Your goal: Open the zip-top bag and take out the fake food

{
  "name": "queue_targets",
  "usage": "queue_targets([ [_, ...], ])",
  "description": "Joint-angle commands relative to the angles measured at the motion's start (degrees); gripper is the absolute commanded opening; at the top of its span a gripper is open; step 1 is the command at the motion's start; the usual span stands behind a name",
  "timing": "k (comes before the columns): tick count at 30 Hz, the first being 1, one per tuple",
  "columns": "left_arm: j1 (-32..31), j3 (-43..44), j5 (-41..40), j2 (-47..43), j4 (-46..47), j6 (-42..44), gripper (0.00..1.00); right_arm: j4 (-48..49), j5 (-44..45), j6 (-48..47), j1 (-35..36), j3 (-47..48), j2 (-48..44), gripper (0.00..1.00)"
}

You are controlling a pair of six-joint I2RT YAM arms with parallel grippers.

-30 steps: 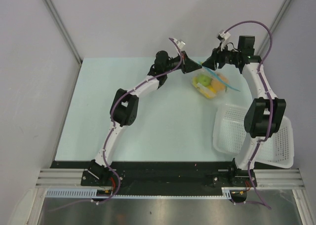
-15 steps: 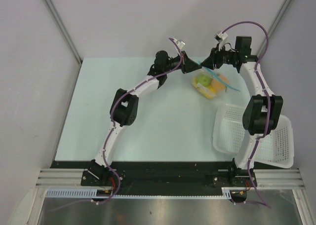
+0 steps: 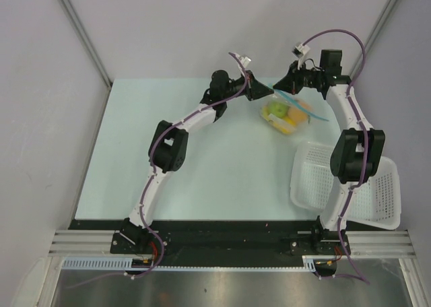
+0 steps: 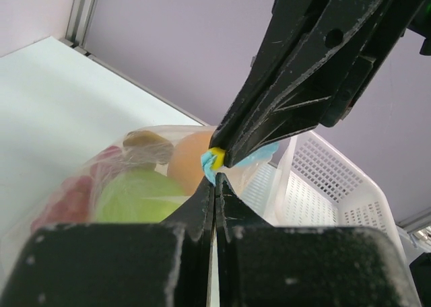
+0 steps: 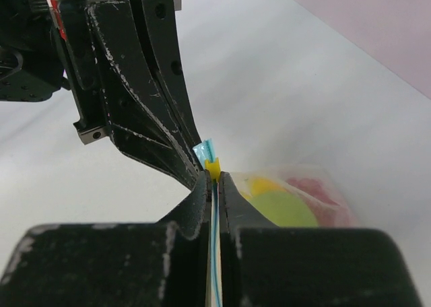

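Nearest the arm bases, well back from both tips and beside the right arm's lower links, a white perforated basket sits on the pale bench. Farther out, just under and slightly nearer than the two tips, is the zip-top bag, a clear crinkly pouch bulging with the fake food. A green apple lies closest to the left tip, an orange fruit is behind it, reddish pieces are off to one side, and something yellow is beside the apple in the right wrist view. Whether the pouch's bottom rests on the bench cannot be told. At the far end of the bench the two arms meet nose to nose over the bag's mouth. The left end effector is fully closed, its fingers pressed flat together on the upper edge of the bag. The right end effector is closed too, pinching the blue-teal zip strip — the strip runs as a thin line between its fingers. A small yellow slider sits right at its tips, with a scrap of the blue strip poking out between the two opposing noses, which almost touch.
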Motion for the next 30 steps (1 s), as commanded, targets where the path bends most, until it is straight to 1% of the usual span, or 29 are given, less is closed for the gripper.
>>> queue_targets([
  [1,0.41,-2.29,-3.82,-7.04,3.83,-1.58,0.0,1.02,-0.02,-1.49,-0.41,-2.08,-4.87,0.0],
  [3,0.59,-3.96,-5.14,-7.74,4.19,-1.68,0.0,1.81,0.68,-1.32,-1.2,-4.9,-6.55,0.0],
  [6,0.77,-4.24,-5.67,-8.36,4.19,-1.32,0.0,3.39,0.51,-0.71,-2.34,-7.53,-8.92,0.0],
  [12,0.68,-3.36,-4.54,-7.75,5.42,-2.64,0.0,-0.11,0.15,-2.9,-2.61,-7.98,-9.8,0.0],
  [16,0.68,-2.92,-4.35,-7.3,4.99,-3.35,0.0,-0.29,0.32,-3.25,-2.52,-8.16,-9.9,0.0],
  [18,0.68,-3.62,-5.84,-7.92,3.85,-2.64,0.0,-2.74,3.56,-4.74,-2.69,-8.24,-10.5,0.0],
  [20,0.94,-3.62,-7.25,-8.27,2.44,-1.41,0.0,-3.46,5.16,-5.01,-3.57,-10.78,-11.82,0.0],
  [22,1.29,-3.62,-9.09,-8.54,1.29,-1.32,0.0,-2.23,9.63,-4.31,-4.36,-16.03,-15.24,0.0],
  [25,2.08,-3.27,-9.54,-7.92,1.21,-1.94,0.0,-2.66,16.75,-1.15,-5.07,-20.79,-19.37,0.0],
  [26,2.26,-3.01,-9.72,-7.75,0.77,-1.85,0.0,-3.97,17.55,-1.32,-5.16,-21.42,-20.17,0.0],
  [28,2.88,-2.04,-9.54,-7.05,0.15,-1.94,0.0,-6.97,23.51,-0.88,-4.89,-22.83,-22.88,0.0],
  [29,3.05,-1.26,-9.45,-6.52,-0.55,-1.85,0.0,-8.11,24.66,-0.97,-4.98,-23.79,-23.77,0.0],
  [30,3.31,1.1,-9.28,-5.99,-1.95,-1.5,0.0,-9.68,26.85,-0.01,-5.24,-24.32,-24.65,0.0],
])
